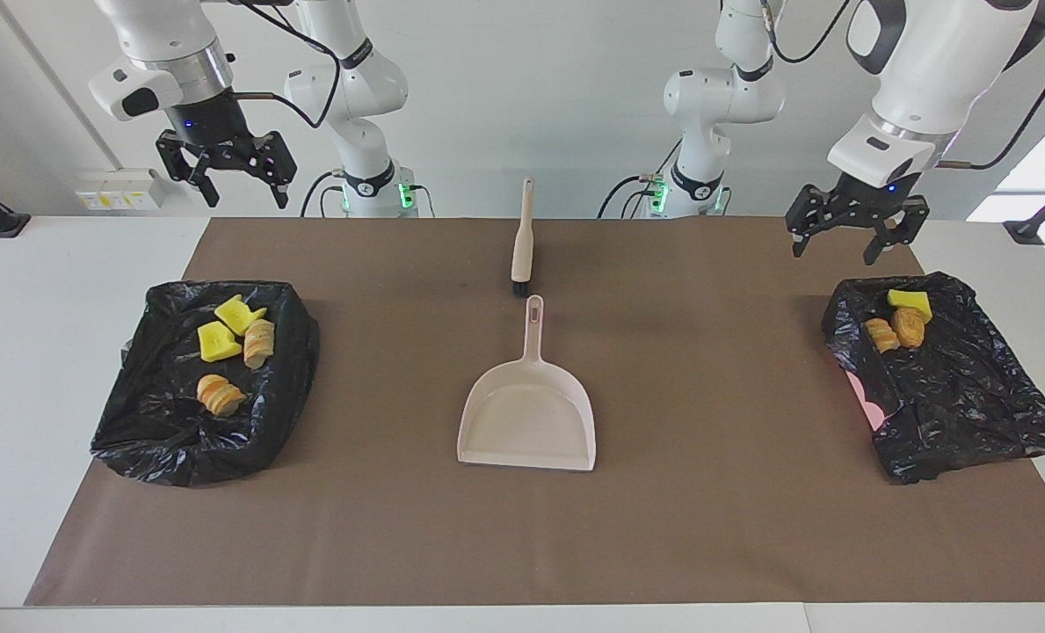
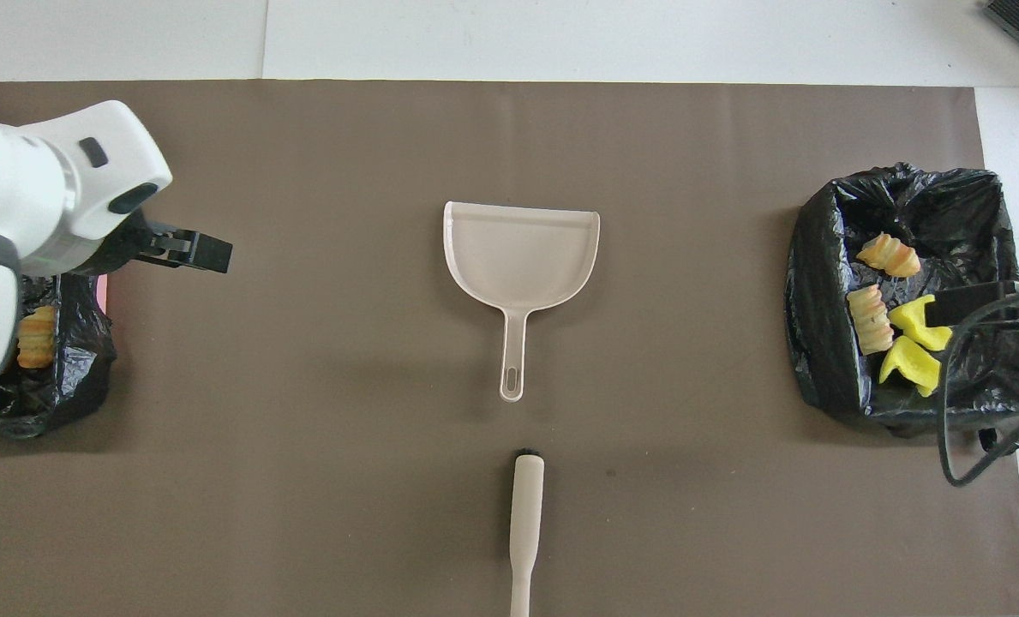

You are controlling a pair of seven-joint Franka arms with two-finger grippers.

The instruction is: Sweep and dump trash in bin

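Note:
The trash lies in two black-bagged bins. The bin at the right arm's end holds several pieces: yellow chunks and tan lumps; it also shows in the overhead view. The bin at the left arm's end holds three pieces, one yellow and two tan. My right gripper hangs open and empty, high over its bin. My left gripper hangs open and empty over the mat beside its bin.
A pale pink dustpan lies mid-table on the brown mat, handle toward the robots. A pale pink brush with black bristles lies nearer to the robots, in line with the handle. Both also show in the overhead view, the dustpan and the brush.

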